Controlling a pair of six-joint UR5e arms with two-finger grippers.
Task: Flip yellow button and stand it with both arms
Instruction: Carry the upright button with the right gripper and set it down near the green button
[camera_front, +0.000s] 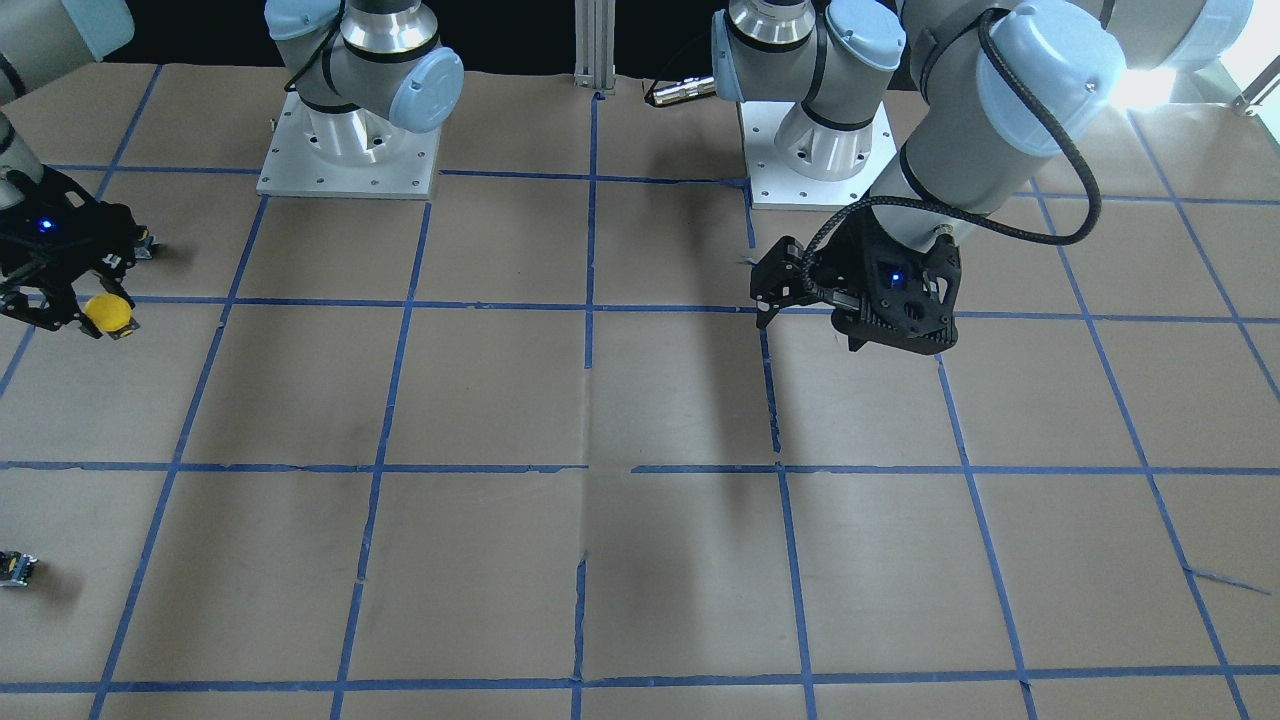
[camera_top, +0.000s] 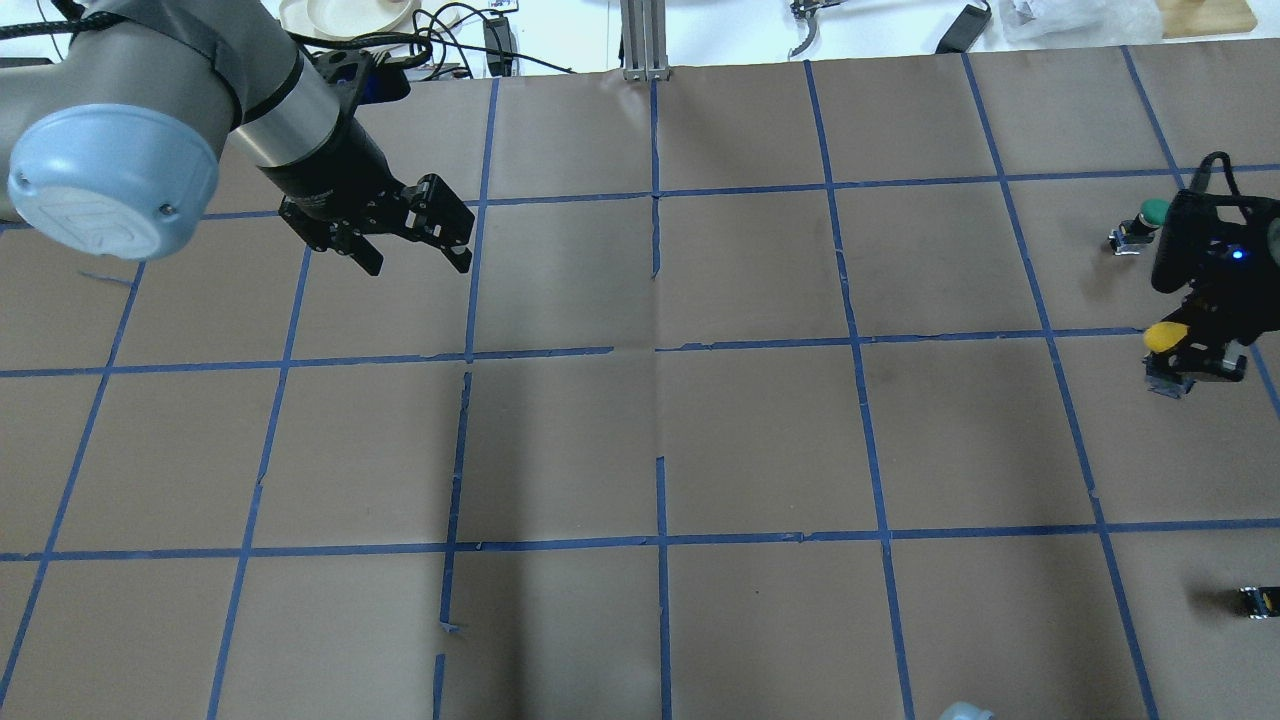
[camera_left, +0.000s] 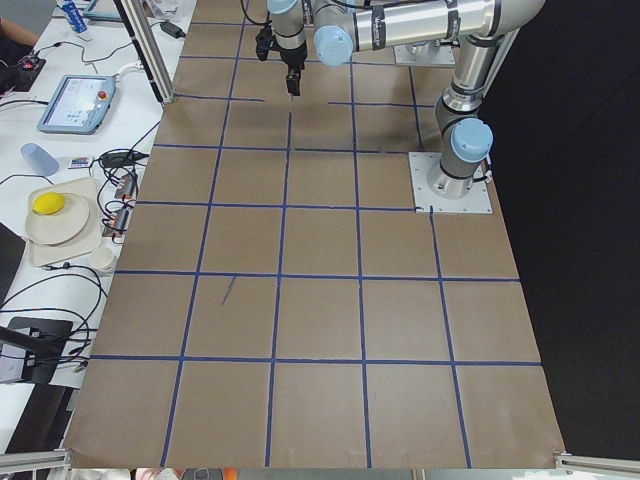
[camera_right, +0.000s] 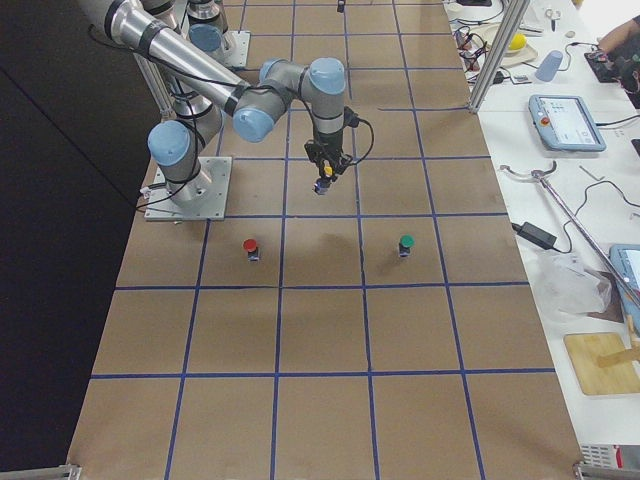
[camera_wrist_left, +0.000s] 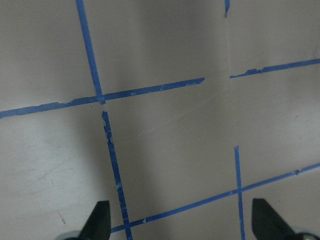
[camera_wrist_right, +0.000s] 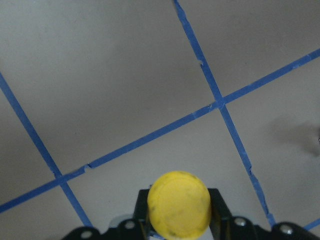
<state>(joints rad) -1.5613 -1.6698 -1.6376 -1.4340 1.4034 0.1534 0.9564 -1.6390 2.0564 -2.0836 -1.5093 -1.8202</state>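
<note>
The yellow button (camera_front: 108, 312) has a round yellow cap on a dark blocky body. It sits between the fingers of my right gripper (camera_front: 78, 318) at the table's far right end. My right gripper (camera_top: 1192, 362) is shut on its cap, and the body sticks out below. In the right wrist view the cap (camera_wrist_right: 179, 204) fills the gap between the pads. It does not touch the paper. My left gripper (camera_top: 418, 264) hangs open and empty over the left half, also seen in the front view (camera_front: 812, 328) and the left wrist view (camera_wrist_left: 182, 220).
A green-capped button (camera_top: 1140, 225) stands just beyond my right gripper. A small dark block (camera_top: 1262, 600) lies at the table's right edge. The right side view shows a red-capped button (camera_right: 250, 247) and the green one (camera_right: 405, 244). Brown paper with blue tape lines (camera_top: 660, 350) covers the table.
</note>
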